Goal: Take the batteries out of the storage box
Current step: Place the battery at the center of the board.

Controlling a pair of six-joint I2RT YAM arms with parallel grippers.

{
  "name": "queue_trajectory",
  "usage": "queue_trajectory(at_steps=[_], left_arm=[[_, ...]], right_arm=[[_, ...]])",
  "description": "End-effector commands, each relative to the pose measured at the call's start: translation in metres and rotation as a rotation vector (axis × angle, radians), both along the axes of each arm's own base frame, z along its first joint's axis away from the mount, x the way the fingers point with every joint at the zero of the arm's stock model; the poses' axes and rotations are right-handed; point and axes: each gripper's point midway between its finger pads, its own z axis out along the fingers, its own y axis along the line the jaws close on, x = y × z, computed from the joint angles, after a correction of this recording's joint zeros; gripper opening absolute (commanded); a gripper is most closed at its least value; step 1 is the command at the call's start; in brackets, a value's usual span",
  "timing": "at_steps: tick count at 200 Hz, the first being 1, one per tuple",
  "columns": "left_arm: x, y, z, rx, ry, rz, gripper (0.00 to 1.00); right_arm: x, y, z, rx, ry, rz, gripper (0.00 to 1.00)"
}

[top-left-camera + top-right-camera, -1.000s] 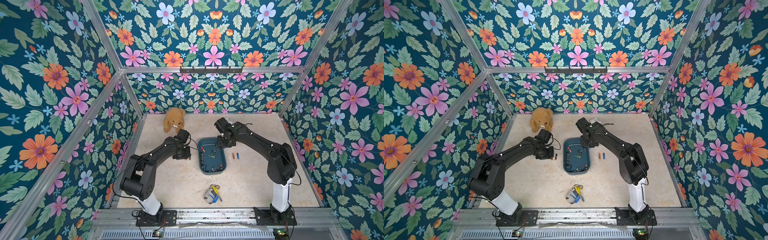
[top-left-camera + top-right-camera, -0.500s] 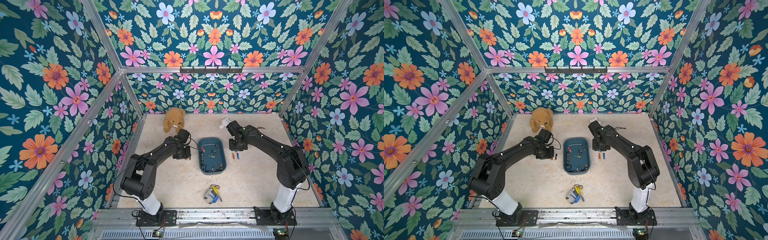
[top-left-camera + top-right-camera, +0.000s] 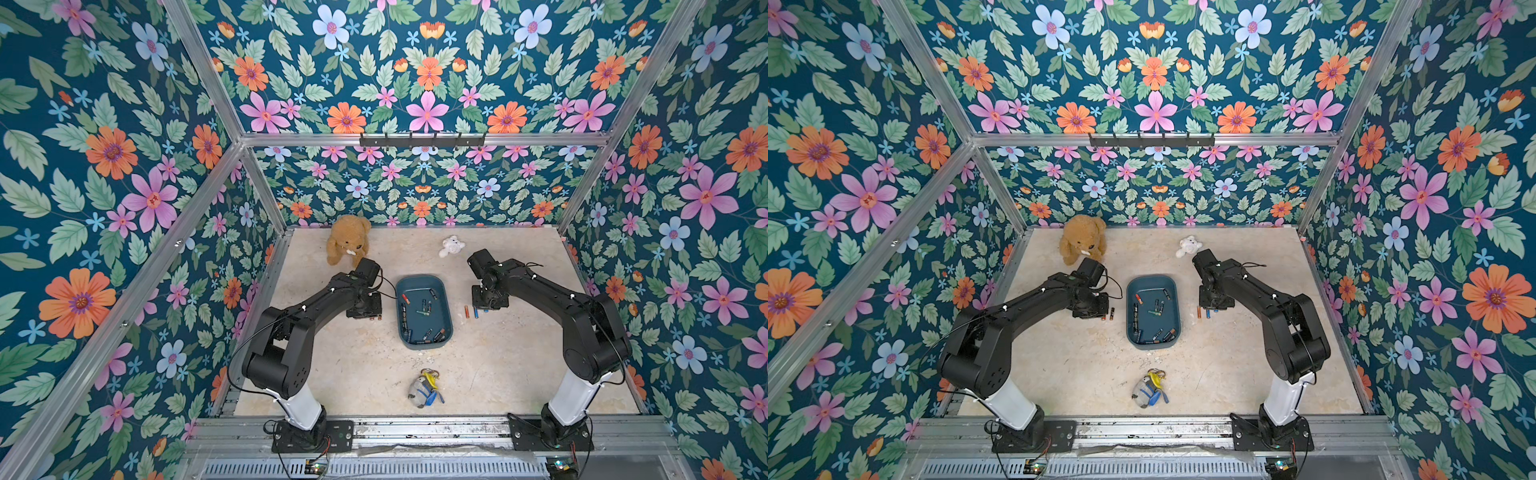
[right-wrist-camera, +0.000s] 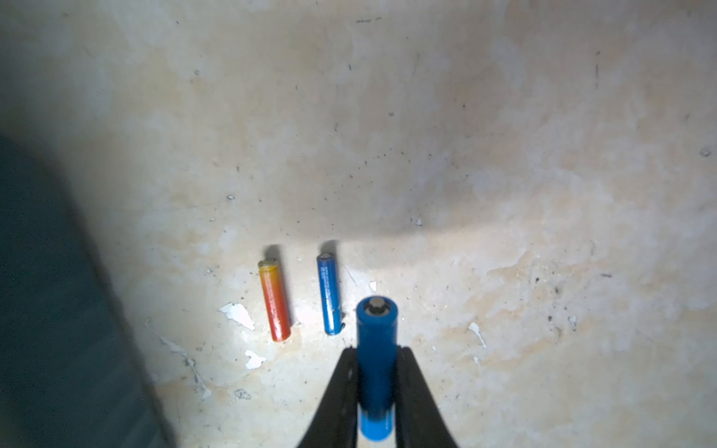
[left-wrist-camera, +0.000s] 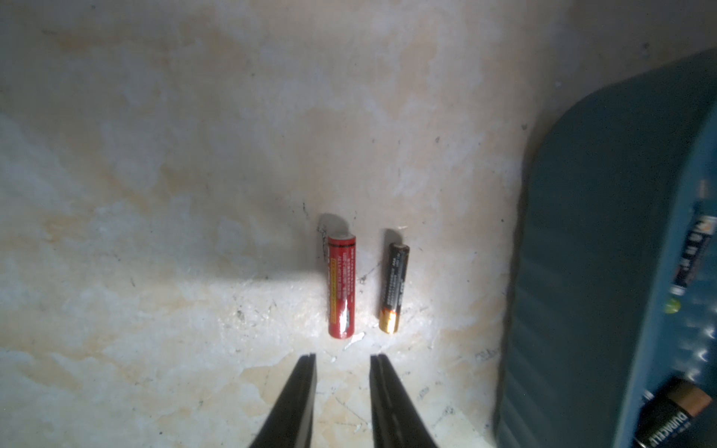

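The teal storage box lies mid-table with several batteries loose inside. My left gripper stands open and empty just left of the box, over the table. A red battery and a black copper-ended one lie ahead of its tips, with the box wall beside them. My right gripper is shut on a blue battery, low over the table right of the box. An orange battery and a blue one lie next to it.
A brown teddy bear sits at the back left, close behind my left wrist. A small white plush lies at the back, and a grey and blue toy near the front. Floral walls enclose the table.
My right arm has swung from over the box out to the right, down beside the two batteries on the table, carrying the blue battery. The left arm has not moved.
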Motion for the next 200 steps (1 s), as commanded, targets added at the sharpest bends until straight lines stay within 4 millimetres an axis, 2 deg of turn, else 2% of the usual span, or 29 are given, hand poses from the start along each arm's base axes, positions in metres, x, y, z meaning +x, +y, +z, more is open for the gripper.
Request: queue_trajectory(at_steps=[1,64,200], left_arm=[[-0.003,0.003,-0.002,0.017,0.013,0.005,0.30],[-0.004,0.003,-0.002,0.022,0.016,0.004,0.31],[-0.006,0.004,-0.003,0.025,0.017,0.005,0.30]], right_arm=[[0.002,-0.004,-0.002,-0.012,-0.013,0.016,0.19],[0.001,-0.010,-0.019,-0.018,0.004,0.012,0.19],[0.005,-0.005,-0.032,-0.003,-0.002,0.082,0.19]])
